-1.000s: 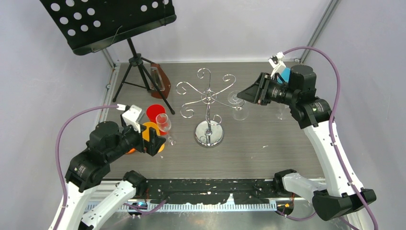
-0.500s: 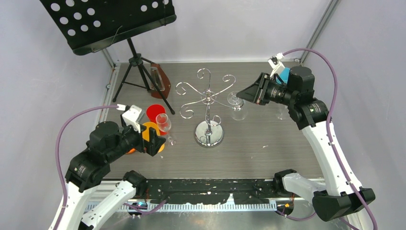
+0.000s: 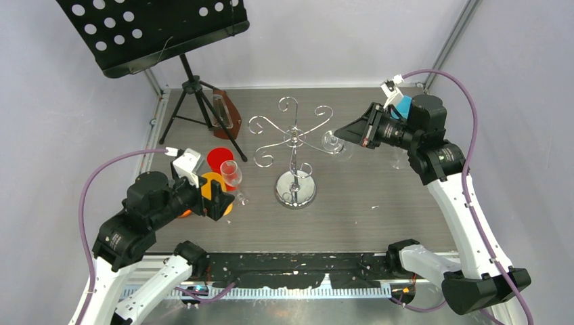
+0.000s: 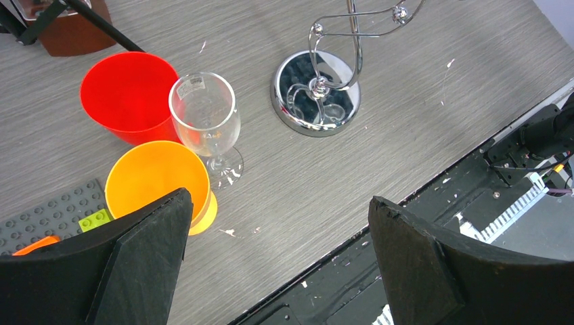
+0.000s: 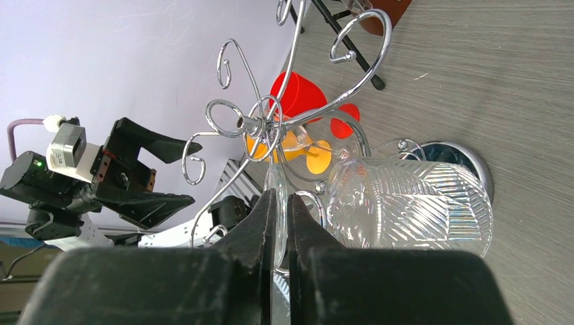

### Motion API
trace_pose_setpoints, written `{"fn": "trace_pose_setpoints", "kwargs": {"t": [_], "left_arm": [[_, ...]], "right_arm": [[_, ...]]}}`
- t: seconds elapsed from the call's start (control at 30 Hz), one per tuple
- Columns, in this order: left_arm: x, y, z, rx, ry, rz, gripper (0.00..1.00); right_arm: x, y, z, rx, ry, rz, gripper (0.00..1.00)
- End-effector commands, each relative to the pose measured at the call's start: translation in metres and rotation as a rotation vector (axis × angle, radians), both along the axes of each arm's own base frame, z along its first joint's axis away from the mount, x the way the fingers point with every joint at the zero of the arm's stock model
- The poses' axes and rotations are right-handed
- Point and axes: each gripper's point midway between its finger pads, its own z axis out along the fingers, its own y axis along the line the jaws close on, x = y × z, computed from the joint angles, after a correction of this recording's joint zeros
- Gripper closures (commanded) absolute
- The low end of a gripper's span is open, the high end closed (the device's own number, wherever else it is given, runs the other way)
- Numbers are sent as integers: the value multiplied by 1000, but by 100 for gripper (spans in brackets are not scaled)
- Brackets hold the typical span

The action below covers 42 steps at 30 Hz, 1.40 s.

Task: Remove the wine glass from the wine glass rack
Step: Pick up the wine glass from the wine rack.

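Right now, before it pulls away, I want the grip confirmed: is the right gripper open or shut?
Shut on the wine glass: jaws of the right gripper pinch clear glass beside its ribbed bowl.

The overhead view's top edge cuts off the perforated black music stand (image 3: 176,34). From the left wrist, the shiny chrome wire rack (image 4: 315,95) loses its scrolled arms past the frame. The foot of the ribbed clear wine glass (image 5: 413,206) is between the closed fingers of the right gripper (image 5: 281,203).
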Motion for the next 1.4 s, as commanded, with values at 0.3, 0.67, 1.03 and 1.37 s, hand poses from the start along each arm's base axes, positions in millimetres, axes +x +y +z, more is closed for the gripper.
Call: {"fn": "trace_pose_setpoints", "kwargs": {"t": [0.3,0.67,1.03,1.37], "left_arm": [[5,-1,10,-11,-37,3,1],[5,-1,8,-10,-38,2,1],[4,1,8,-13,-47,7,1],[1,3,8,-16,-55,9,1]], "right_arm": [[-5,4,23,111,-7,-23,94],[-3,-8,36,200,0,-121,94],[-11,-16,39,251,4,-151,94],[-20,-16,36,274,11,-147,95]]}}
